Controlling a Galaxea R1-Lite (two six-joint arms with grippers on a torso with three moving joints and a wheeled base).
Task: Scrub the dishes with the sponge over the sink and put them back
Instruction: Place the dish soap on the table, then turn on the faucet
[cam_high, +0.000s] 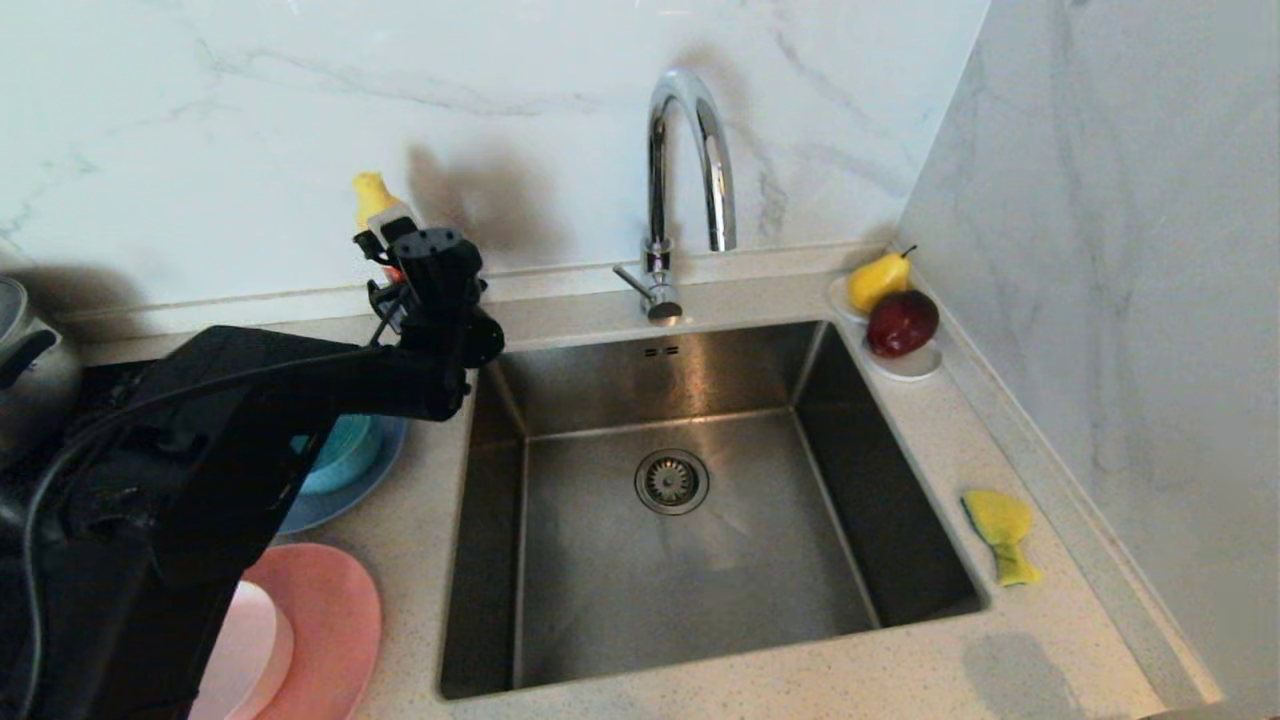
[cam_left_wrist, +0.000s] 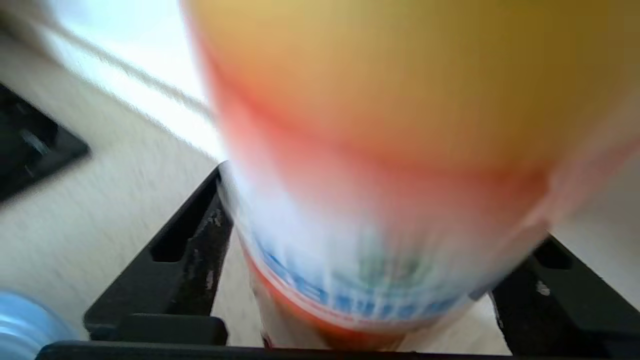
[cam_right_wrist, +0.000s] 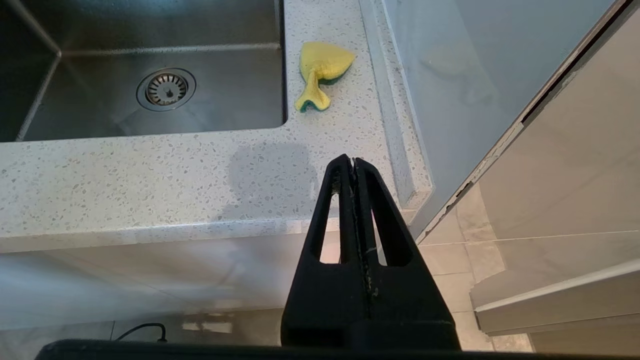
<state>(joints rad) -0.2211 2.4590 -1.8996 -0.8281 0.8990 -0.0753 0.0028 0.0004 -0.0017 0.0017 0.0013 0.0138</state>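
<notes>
The left claw (cam_left_wrist: 370, 280) stands at the back of the bench (cam_high: 760, 690), left of the sink (cam_high: 700, 600), fingers apart around a yellow-capped bottle (cam_high: 372, 196). The sponge (cam_high: 1000, 530) lies right of the sink. Plates (cam_high: 335, 620) and bowls (cam_high: 345, 455) sit left of it. The right claw (cam_right_wrist: 353, 161) hangs pressed together off the bench's front edge.

From my right wrist camera I see the right gripper (cam_right_wrist: 353, 162) with its black fingers pressed together, hanging out past the front edge of the speckled countertop (cam_right_wrist: 150, 175). The yellow sponge (cam_right_wrist: 320, 72), pinched at its middle with a green layer underneath, lies on the counter just beside the sink (cam_right_wrist: 230, 105), whose round drain strainer (cam_right_wrist: 166, 89) shows.
</notes>
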